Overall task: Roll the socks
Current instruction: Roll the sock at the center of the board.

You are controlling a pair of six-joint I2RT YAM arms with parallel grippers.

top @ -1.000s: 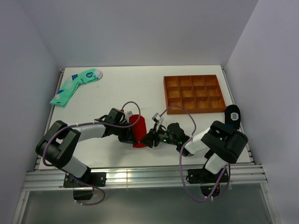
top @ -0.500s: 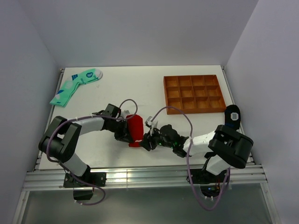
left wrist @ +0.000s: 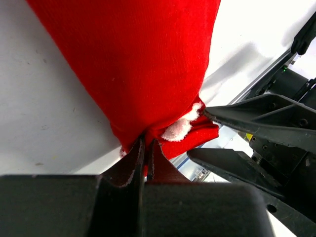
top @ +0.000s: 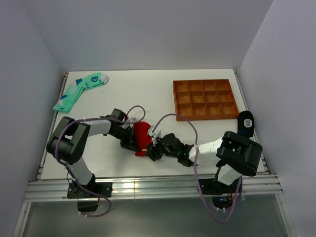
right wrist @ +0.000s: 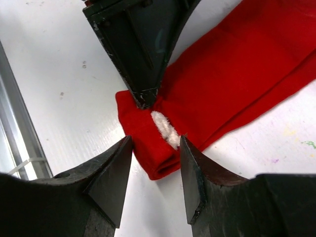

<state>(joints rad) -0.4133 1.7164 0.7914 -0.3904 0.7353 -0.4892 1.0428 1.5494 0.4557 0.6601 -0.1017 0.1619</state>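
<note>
Socks (right wrist: pixel 232 74) are pinched at the folded end by the left claw (left wrist: pixel 145 148), clamped tight; right claw (right wrist: pixel 156 148) is spread part-open, straddling that end on the table (right wrist: pixel 59 74).

From where I stand, the right arm (top: pixel 207 147) has barely shifted, its hand slightly lower over the table than a second ago. Its right gripper (top: pixel 150 152) has stayed nearly in place, and its parted jaws now straddle the near end of the socks (top: pixel 142 134). The cable (top: pixel 173 116) looped over that arm has drifted to nine o'clock. The left arm (top: pixel 94 127) has swung its elbow up toward twelve o'clock, so its forearm now runs nearly level. The left gripper (top: pixel 135 147), pinched on the fabric, has edged slightly toward nine o'clock. The socks have gone with it and look narrower.
</note>
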